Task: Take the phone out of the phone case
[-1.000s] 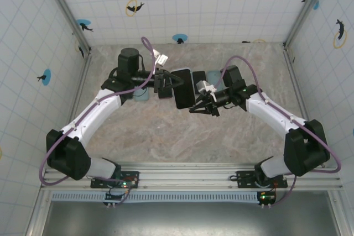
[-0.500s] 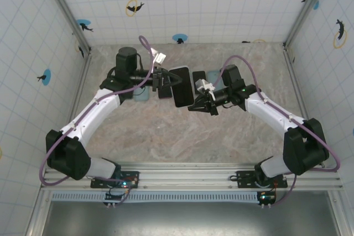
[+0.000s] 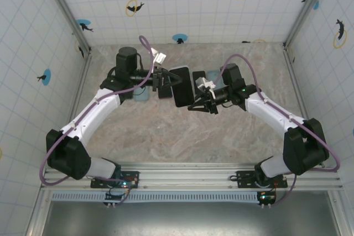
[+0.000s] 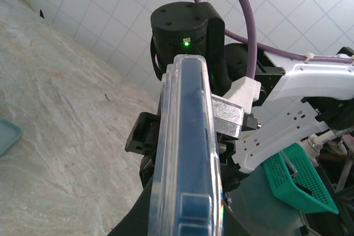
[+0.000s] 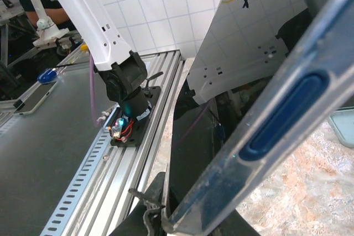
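A clear glossy plastic phone case (image 4: 166, 153) wraps a dark blue smooth-sided phone (image 4: 193, 98). Beneath lies a matt beige marbled stone-look tabletop (image 3: 166, 131). Glossy white tiled walls (image 3: 182, 4) stand at twelve o'clock. A ridged brushed aluminium rail (image 3: 188, 172) runs at six o'clock. The arm shells (image 3: 94, 111) are smooth white plastic.

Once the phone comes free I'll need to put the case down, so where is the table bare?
The broad near stretch of table, bordered by the left arm, the right arm and the front rail, is bare. So is the far right corner. Crowded: around the cased phone and the pale blue item near it.
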You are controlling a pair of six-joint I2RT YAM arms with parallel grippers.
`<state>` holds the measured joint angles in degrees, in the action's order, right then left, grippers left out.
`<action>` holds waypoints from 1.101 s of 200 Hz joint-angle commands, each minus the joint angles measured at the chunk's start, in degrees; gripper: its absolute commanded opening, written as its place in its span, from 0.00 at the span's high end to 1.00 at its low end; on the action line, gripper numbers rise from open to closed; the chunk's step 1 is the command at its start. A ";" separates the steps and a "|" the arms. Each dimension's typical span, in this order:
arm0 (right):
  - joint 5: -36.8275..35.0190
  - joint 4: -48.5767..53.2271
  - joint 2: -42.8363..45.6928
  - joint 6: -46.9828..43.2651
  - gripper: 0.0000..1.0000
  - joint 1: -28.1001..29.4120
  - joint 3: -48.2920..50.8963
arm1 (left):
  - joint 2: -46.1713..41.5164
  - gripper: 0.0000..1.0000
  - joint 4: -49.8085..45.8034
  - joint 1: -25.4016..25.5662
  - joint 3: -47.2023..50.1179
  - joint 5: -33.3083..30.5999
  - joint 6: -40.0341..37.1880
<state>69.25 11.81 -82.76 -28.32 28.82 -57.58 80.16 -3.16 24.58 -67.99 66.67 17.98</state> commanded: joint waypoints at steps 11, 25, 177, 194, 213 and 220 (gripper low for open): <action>0.76 -1.25 -0.43 -1.35 0.84 0.00 -2.15 | 0.00 1.00 0.00 0.65 -1.36 1.78 -0.49; 0.10 1.87 -1.35 -3.77 0.87 0.11 -3.39 | -0.18 1.00 0.64 0.65 -1.32 2.09 0.17; -20.61 -24.68 3.33 -3.74 1.00 -0.34 -1.87 | -3.07 1.00 2.26 5.22 4.09 5.80 10.18; -20.75 -24.65 1.84 -4.69 1.00 -0.25 -4.01 | -3.65 1.00 0.97 6.53 4.26 5.92 9.12; -24.02 -18.57 -0.19 -10.45 1.00 0.63 -8.09 | -3.43 1.00 -0.62 7.43 3.66 5.51 8.28; -25.61 -18.83 -0.16 -11.57 1.00 0.78 -7.95 | -3.48 1.00 -0.71 7.57 3.74 5.67 8.20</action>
<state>57.47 5.41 -81.19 -33.08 29.52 -57.93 77.23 6.33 26.04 -65.17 63.24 19.70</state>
